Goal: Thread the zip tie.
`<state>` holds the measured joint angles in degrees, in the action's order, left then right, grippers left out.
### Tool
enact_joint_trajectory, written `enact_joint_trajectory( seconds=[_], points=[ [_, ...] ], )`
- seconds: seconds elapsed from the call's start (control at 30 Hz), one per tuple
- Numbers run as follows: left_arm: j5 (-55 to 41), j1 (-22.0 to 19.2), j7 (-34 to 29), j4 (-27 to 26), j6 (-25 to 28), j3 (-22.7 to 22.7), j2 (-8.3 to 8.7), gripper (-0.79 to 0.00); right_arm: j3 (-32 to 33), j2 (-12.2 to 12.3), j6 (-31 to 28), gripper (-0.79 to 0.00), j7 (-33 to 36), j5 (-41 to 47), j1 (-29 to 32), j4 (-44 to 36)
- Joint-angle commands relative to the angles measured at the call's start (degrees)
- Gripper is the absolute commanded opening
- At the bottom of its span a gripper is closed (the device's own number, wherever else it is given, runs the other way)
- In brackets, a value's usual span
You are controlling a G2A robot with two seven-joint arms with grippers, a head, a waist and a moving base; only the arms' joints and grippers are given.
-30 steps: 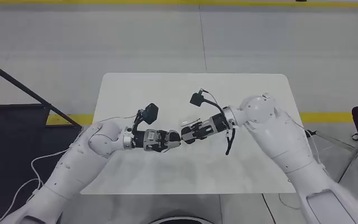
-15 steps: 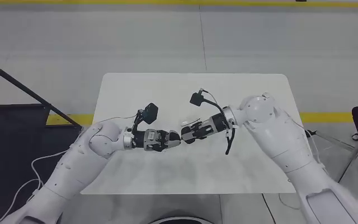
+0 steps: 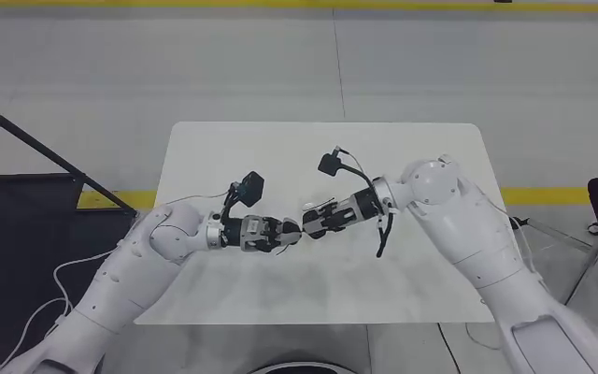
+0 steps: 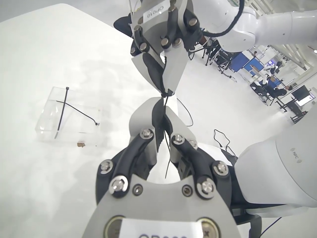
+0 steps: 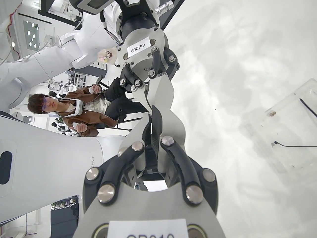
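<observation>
The threading looks to be in its middle stage, with both arms engaged and the tie lifted off the surface. In the top view the left arm (image 3: pixel 177 238) and the right arm (image 3: pixel 430 192) meet tip to tip at the centre of the frame, above the white surface (image 3: pixel 402 159).

The left wrist view gives the detail. The left jaws, at lower centre, are pressed together on the strap of the black zip tie (image 4: pixel 168 164), whose free end hangs back toward the camera. The right jaws, at upper centre, are clamped on the tie's small head, right where the two sets of tips nearly touch. A thin black arc curves away to the right of that meeting point. It may be the tie's bent body, though I cannot be sure.

Picking up and lining up therefore look done. The jaws themselves hide whether the strap has passed through the slot in the head. My reading is that it is at the slot or just through it. What seems left is drawing the strap through to close the loop, then letting go.

At centre left of the left wrist view a clear tray (image 4: pixel 39 125) sits on the surface, holding two spare ties (image 4: pixel 63 111) crossed over each other.
</observation>
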<state>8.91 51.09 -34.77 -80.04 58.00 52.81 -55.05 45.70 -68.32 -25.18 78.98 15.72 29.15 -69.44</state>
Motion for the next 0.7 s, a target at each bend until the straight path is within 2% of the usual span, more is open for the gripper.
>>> enact_joint_trajectory(
  seconds=[0.0,0.17,0.3,0.67],
  points=[
    [-0.16,0.1,0.99,0.51,-0.11,0.33,-0.03,-0.785,0.64,0.18,-0.75,0.0,-0.64,0.25,0.42,0.02],
    [-2.46,0.16,5.23,1.4,-1.31,1.88,-0.23,-0.785,2.56,0.91,-2.16,0.0,-2.2,0.19,1.87,-0.51],
    [-3.18,0.8,10.35,1.09,-1.95,3.51,-0.52,-0.785,3.99,1.45,-2.92,0.0,-6.44,-3.01,3.65,-2.03],
    [-3.18,0.8,10.35,1.09,-1.95,3.51,-0.52,-0.785,4.02,1.58,-2.7,0.0,-8.96,-5.34,4.89,-3.41]
  ],
)
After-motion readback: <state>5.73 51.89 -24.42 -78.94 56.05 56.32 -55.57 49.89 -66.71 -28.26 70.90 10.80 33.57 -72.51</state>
